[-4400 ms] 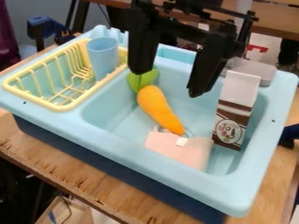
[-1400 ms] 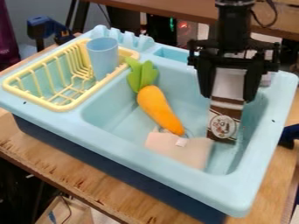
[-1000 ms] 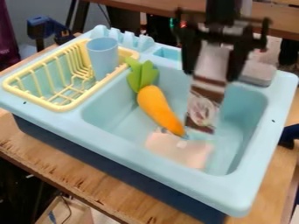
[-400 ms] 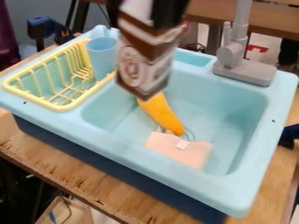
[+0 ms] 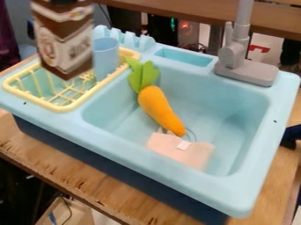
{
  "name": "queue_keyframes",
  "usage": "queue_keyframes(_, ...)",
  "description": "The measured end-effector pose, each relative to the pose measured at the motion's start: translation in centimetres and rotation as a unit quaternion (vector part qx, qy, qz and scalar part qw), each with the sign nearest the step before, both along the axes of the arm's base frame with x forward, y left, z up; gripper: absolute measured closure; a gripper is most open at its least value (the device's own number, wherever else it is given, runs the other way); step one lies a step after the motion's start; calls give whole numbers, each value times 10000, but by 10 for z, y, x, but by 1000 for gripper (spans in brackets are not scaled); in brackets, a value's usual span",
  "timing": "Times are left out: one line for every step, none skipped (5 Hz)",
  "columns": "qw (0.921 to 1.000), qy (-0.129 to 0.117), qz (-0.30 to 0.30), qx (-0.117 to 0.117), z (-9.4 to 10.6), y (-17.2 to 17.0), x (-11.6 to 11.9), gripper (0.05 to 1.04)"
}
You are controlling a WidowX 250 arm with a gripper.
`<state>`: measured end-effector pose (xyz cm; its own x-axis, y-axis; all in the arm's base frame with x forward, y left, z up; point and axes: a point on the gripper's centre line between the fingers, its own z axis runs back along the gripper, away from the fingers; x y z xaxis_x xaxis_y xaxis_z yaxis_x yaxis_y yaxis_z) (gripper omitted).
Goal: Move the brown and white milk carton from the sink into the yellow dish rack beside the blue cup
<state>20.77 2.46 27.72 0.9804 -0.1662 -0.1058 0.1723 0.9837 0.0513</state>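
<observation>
Wooden worktop (image 5: 94, 176) under light-blue plastic sink (image 5: 176, 186). Brown-and-white carton (image 5: 64, 41), blurred, seemingly raised over yellow rack (image 5: 57, 107); grip cannot be told. Orange toy carrot (image 5: 157, 109) in sink.

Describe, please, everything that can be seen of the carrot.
The carrot is plump, orange and smooth-looking, probably a toy, with broad green leaves. It lies slanted in the light-blue sink, leaves near the yellow rack, narrow tip beside the pink piece; whether these two touch is unclear.
</observation>
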Motion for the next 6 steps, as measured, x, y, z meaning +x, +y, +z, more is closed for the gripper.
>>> queue_keyframes(9997, 9, -38, -242, -7, 30, 25, 275)
queue_keyframes(9998, 8, -134, -170, -3, 50, 38, 275)
queue_keyframes(9994, 102, -265, -195, -14, 71, 57, 275)
queue_keyframes(9992, 91, -294, -252, -14, 89, 70, 275)
queue_keyframes(9990, 202, -292, -256, -22, 106, 82, 275)
queue_keyframes(9986, 303, -320, -296, -29, 117, 94, 275)
